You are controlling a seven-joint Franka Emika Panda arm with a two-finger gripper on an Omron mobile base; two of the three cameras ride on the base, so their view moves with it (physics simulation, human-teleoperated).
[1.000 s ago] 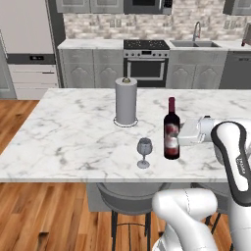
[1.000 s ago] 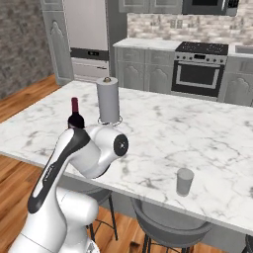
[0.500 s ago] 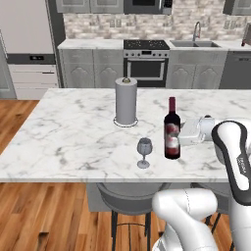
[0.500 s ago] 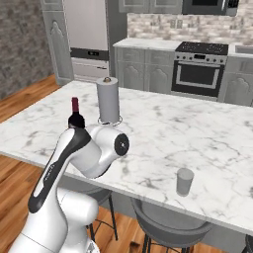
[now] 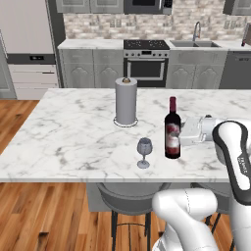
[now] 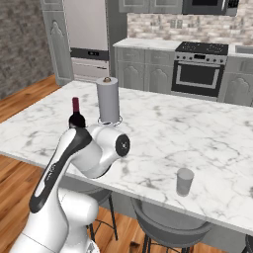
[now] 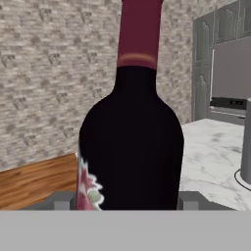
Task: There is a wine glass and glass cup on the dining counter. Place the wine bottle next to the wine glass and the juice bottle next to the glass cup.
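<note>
We have the wine bottle (image 5: 172, 131) held upright above the dining counter (image 5: 73, 137), just right of the wine glass (image 5: 144, 152) and near the front edge, which is where the task wants it. Our gripper (image 5: 184, 134) reaches in from the right at label height, its fingers (image 7: 62, 200) sitting either side of the bottle's body, so we judge it is clasping the bottle, likely keeping it steady before setting it down. A paper towel roll (image 5: 126, 101) stands farther back. The glass cup (image 6: 184, 181) waits well off to the right along the near edge, apart from the rest; the juice bottle should go beside it.
</note>
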